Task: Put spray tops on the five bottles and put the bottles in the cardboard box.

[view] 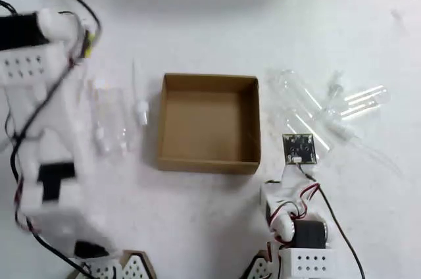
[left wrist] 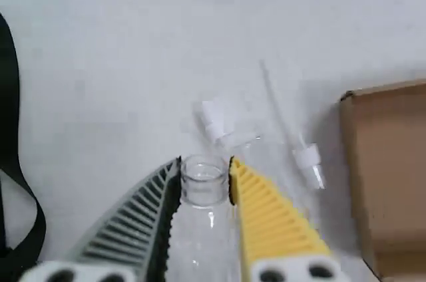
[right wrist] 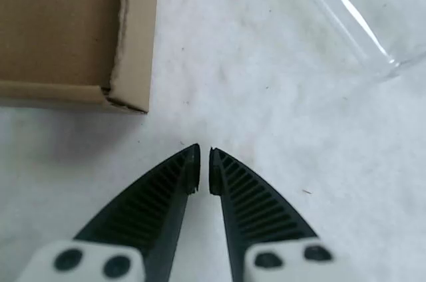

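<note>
Bottle (left wrist: 202,242) neck pinched between grey and yellow fingers (left wrist: 266,222) of left gripper (left wrist: 204,165). Tips of right gripper (right wrist: 204,162) almost pressed together, holding nothing, near box (right wrist: 136,29) corner.

— What is the cardboard box (view: 208,161) like?
— Brown paperboard, matt, a little rough and frayed at the corner edge.
— And the bottle (left wrist: 202,185)?
— Clear plastic, smooth and glossy. The loose bottles (view: 299,104) catch bright streaks of light.
— The spray top (left wrist: 307,159)?
— White plastic, smooth, with a faint sheen.
— The grippers?
— The left gripper (left wrist: 205,167) has ribbed matt plastic fingers, one grey and one yellow. The right gripper (right wrist: 204,162) is ribbed black plastic, dull.
— The table (right wrist: 266,62)?
— White, matt, finely grainy.
</note>
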Motion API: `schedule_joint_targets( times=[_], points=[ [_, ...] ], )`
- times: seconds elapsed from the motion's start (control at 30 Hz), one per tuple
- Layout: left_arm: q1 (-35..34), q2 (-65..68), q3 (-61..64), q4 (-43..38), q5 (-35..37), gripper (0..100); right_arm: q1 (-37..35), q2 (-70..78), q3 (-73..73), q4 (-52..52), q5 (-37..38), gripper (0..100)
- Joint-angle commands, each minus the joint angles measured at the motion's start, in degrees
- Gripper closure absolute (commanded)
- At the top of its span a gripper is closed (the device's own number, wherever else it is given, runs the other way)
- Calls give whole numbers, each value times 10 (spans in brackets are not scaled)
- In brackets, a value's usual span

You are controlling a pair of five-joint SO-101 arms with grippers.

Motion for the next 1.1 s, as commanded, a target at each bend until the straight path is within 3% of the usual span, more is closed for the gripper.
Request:
schedule_joint_targets(
  times=[0.0, 0.1, 0.23, 0.3, 0.57, 0.83, 0.97, 1.07],
  points=[
    [118, -244, 72, -26, 9, 979, -4, -6, 5, 3, 4, 983],
    [175, -332, 121, -63, 30, 979, -4, -6, 5, 3, 4, 983],
    [239, -417, 214, -115, 164, 978, -4, -6, 5, 3, 4, 983],
    [270, -450, 281, -172, 186, 978, -4, -6, 5, 3, 4, 983],
    [283, -579, 644, -519, 187, 978, -4, -6, 5, 3, 4, 983],
    [283, -623, 1010, -940, 188, 978, -4, -6, 5, 3, 4, 983],
    [284, -622, 1116, -1065, 189, 978, -4, -6, 5, 3, 4, 983],
    [283, -620, 1151, -1129, 236, 977, -6, -6, 5, 3, 4, 983]
  ],
)
